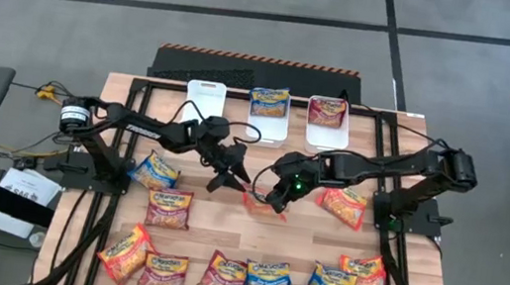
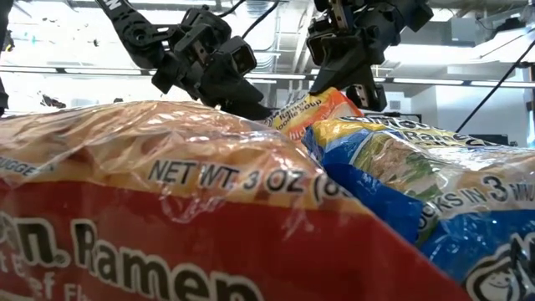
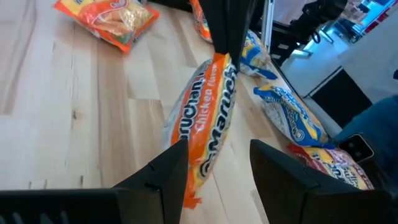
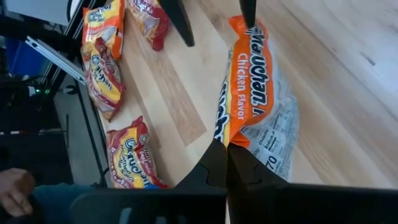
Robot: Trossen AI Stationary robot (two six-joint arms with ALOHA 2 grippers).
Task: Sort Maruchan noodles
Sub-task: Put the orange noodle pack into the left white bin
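Over the middle of the table hangs an orange Maruchan noodle packet (image 1: pixel 262 201), marked Chicken Flavor (image 3: pixel 211 118), with my right gripper (image 4: pixel 227 163) shut on one end. My left gripper (image 3: pixel 217 171) is open at the packet's other, free end (image 3: pixel 194 193), which lies between the two fingers, close to one of them. Other noodle packets lie flat on the table: orange ones (image 1: pixel 156 169) (image 1: pixel 344 205), a dark red one (image 1: pixel 169 208), and a row of several (image 1: pixel 246 279) along the near edge. My right gripper pinches the orange packet's end seam (image 4: pixel 234 139) between its two shut fingers, slanting down from the table's right. The packet hangs tilted below the fingers, lifted off the wood. My left gripper: whether one finger (image 3: pixel 168 168) touches the free end cannot be told.
Three white bins stand at the far edge: the left one (image 1: pixel 208 96), the middle one (image 1: pixel 267 126) holding a blue-and-yellow packet, and the right one (image 1: pixel 325 127) holding a dark red packet. In the low view, near-row packets (image 2: pixel 167 209) block most of the table.
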